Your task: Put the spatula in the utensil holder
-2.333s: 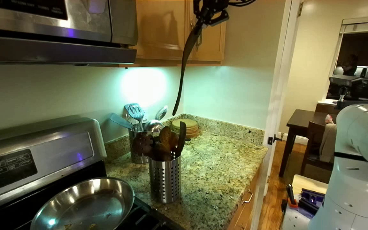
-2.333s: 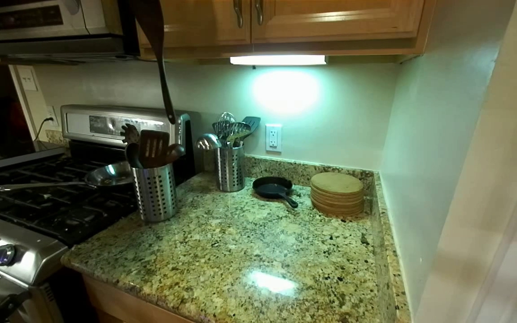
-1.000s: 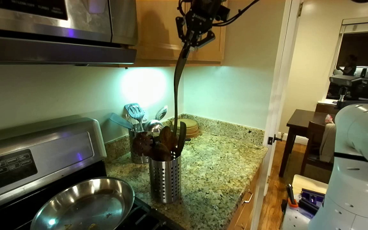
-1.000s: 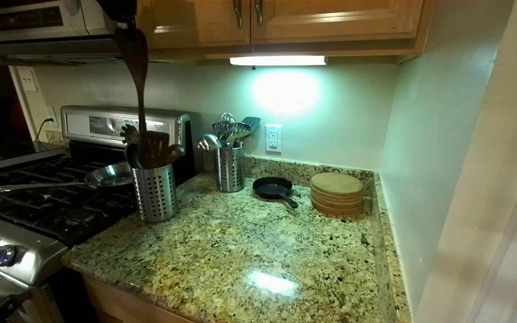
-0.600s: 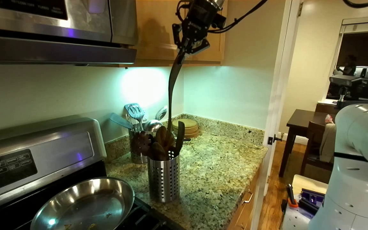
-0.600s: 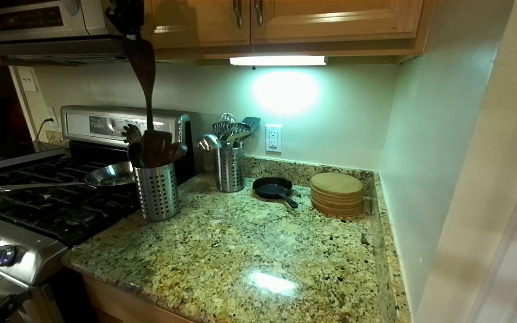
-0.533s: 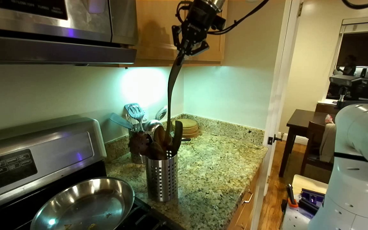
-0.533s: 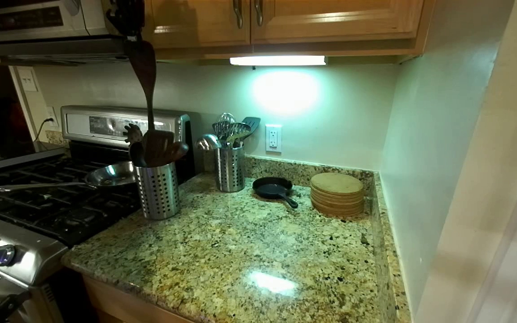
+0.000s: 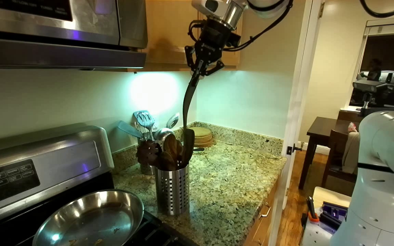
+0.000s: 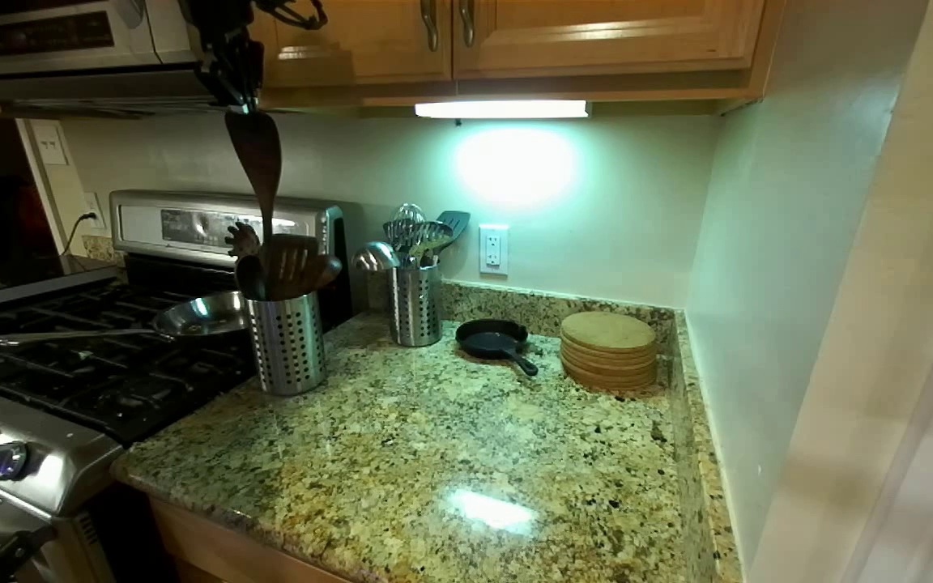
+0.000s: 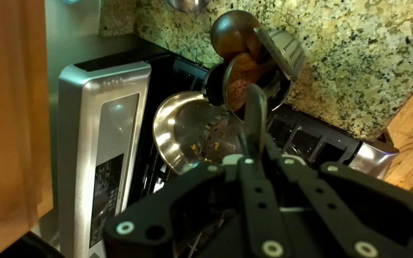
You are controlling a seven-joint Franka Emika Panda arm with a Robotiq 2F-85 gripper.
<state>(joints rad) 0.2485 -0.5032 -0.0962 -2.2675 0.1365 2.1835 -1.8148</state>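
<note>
utensil holder sat left and low, stuffed with brown utensils | spatula hung handle-down at its mouth, near-upright; tip hidden, couldn't tell if inside | hand was up top, pinching the broad head, so easing down looked right imo

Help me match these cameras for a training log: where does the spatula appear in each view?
In an exterior view: the spatula hangs handle-down from the pincer, just left of the picture's centre line.
In an exterior view: the spatula is well left of centre, broad head uppermost.
Wrist view: the spatula shows foreshortened, right of centre.
Shared landmark: the steel frying pan, mostly left of the spatula in all three.
</note>
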